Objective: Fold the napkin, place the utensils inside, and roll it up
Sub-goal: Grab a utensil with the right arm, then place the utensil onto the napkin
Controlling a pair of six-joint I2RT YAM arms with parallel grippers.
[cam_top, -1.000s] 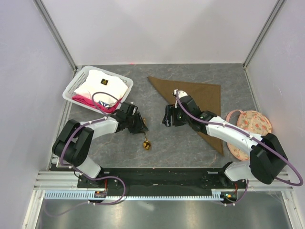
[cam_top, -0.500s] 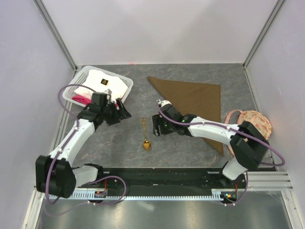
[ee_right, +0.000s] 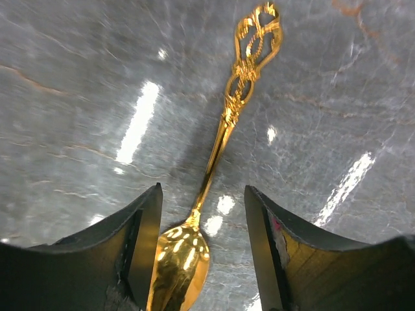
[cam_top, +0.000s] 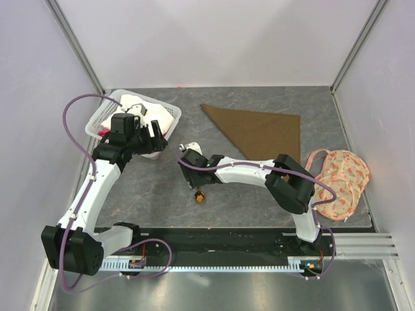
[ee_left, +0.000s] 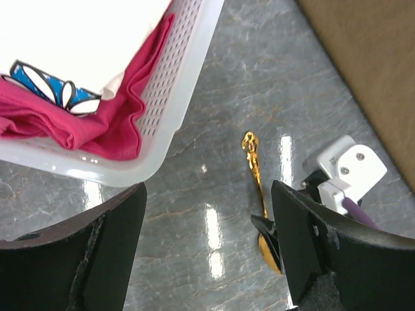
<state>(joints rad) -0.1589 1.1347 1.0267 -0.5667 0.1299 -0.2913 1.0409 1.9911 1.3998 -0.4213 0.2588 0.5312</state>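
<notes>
The napkin lay flat on the grey table as a brown triangle, its long edge running from the far middle of the surface down toward 5 o'clock. The spoon was not on it: it rested on bare table well apart from the cloth, at about 7 o'clock from the triangle, handle pointing to 12 and bowl to 6 in the overhead view.

The right gripper hung directly over the spoon's bowl end, released, with one dark finger on each side of the lower handle and a gap of table showing between metal and either finger (so nothing was grasped). From above, the arm covered most of the handle, leaving only the gold bowl to peek out.

The left gripper stood at roughly 10 o'clock from the spoon, above the near rim of the white basket, its claw spread wide and empty. Inside the basket sat a white cloth over a crumpled pink cloth. A peach floral fabric lay at 3 o'clock from the spoon, at the table's right edge.
</notes>
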